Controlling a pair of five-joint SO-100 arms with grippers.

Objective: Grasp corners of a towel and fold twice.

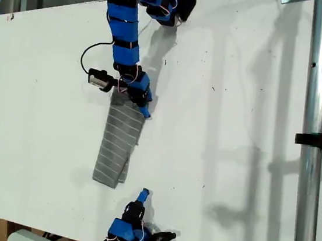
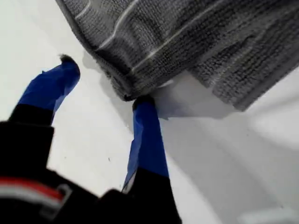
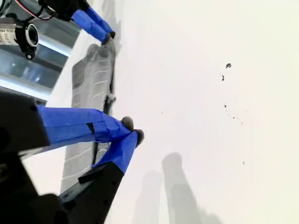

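In the exterior view the towel (image 1: 117,141) lies folded into a long narrow grey strip with pale stripes on the white counter (image 1: 235,135), running from the middle of the picture down toward its lower edge. My first tool (image 1: 144,110) reaches in from the top and sits at the strip's upper end, on the edge toward the exterior view's right. My second tool (image 1: 144,195) comes up from the bottom edge and stands just clear of the strip's lower end, toward the exterior view's right. A metal pole (image 1: 311,145) stands upright at the exterior view's right. In the first wrist view my first tool (image 2: 105,81) has its blue-taped jaws spread wide, with nothing held between them; one fingertip (image 2: 142,105) touches a corner (image 2: 126,93) of the towel (image 2: 187,37), whose layers lie stacked there. In the second wrist view my second tool (image 3: 133,130) has its tips pressed together with nothing between them, poised over bare counter beside the towel (image 3: 93,79), with my first tool (image 3: 105,35) at the far end of the strip.
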